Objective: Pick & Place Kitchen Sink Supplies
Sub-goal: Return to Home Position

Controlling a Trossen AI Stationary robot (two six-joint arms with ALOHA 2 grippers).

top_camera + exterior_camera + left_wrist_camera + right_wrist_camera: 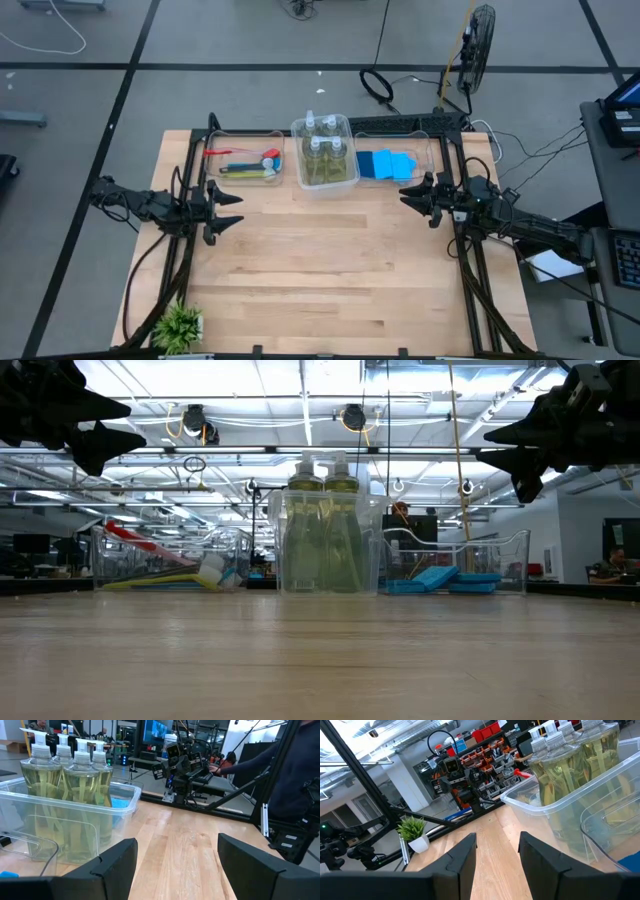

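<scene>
Three clear bins stand in a row at the table's far edge. The left bin holds several long-handled brushes lying flat. In the middle bin several bottles of yellow-green liquid stand upright on their bases. Bright-blue sponges lie in the right bin. My left gripper hovers open above the table's left side, level, nothing between its fingers. My right gripper hovers above the right side, near the sponge bin, open by a narrower gap and holding nothing.
A small green plant in a white pot stands at the table's near left corner. Bare wood spreads between the arms and toward the near edge. Dark frame rails run along both sides of the table. A person shows beyond the table.
</scene>
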